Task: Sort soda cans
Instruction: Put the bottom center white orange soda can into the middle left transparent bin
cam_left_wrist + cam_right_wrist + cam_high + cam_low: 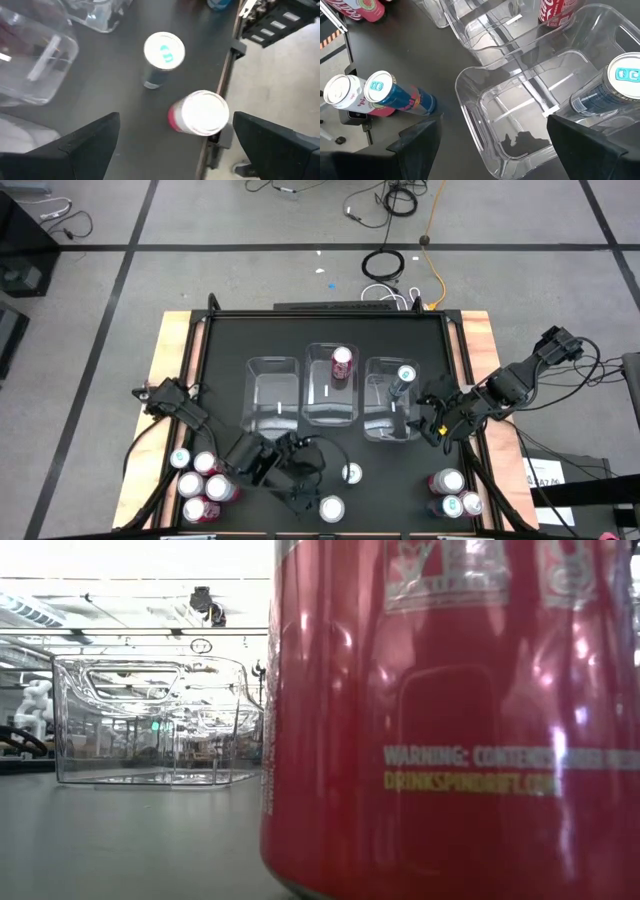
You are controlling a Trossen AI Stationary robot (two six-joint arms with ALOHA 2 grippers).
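Glossy metal cans [343, 361], clear plastic bins [272, 392]

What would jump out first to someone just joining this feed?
Three clear bins in a row mid-table: the middle holds a red can, the right one a blue can, the left is empty. Unsorted cans cluster at the near left corner, beside the open left gripper.

Bright overhead light; glare on red can [450, 720]; left wrist view blurred.

Overhead, table-level, two wrist views
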